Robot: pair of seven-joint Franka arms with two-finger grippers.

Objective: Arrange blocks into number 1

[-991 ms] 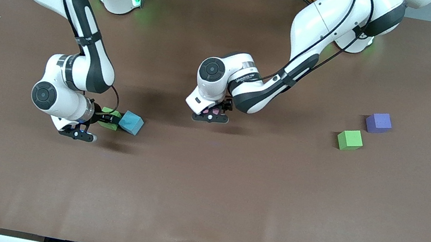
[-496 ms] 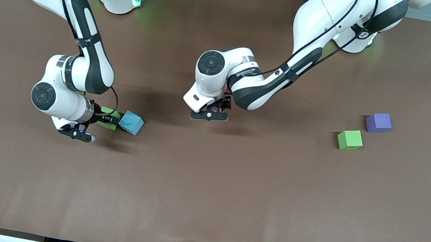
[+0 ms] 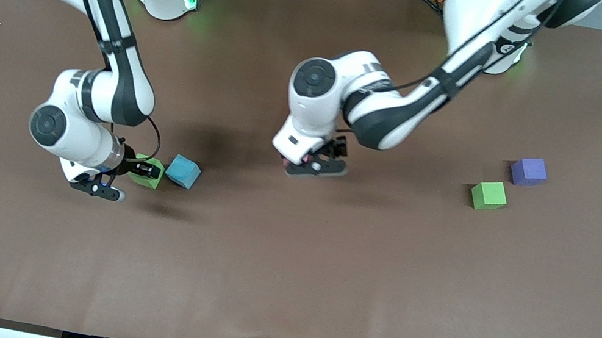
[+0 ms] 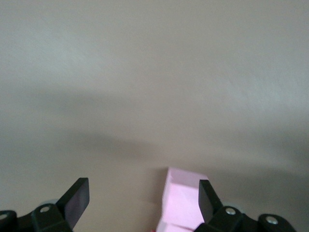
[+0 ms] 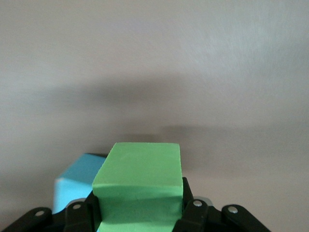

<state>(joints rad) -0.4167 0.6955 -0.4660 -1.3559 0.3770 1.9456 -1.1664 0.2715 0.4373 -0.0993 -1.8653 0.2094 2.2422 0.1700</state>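
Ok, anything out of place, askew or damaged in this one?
Nothing stands out. The right gripper is shut on a green block beside the blue block. The left gripper is open by a pink block. Another green block and the purple block sit undamaged.

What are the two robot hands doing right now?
Left gripper: open, holding nothing, beside a pink block.
Right gripper: shut on a green block.

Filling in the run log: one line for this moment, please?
right gripper: shut on green foam cube, beside blue foam cube | left gripper: open over pink foam cube
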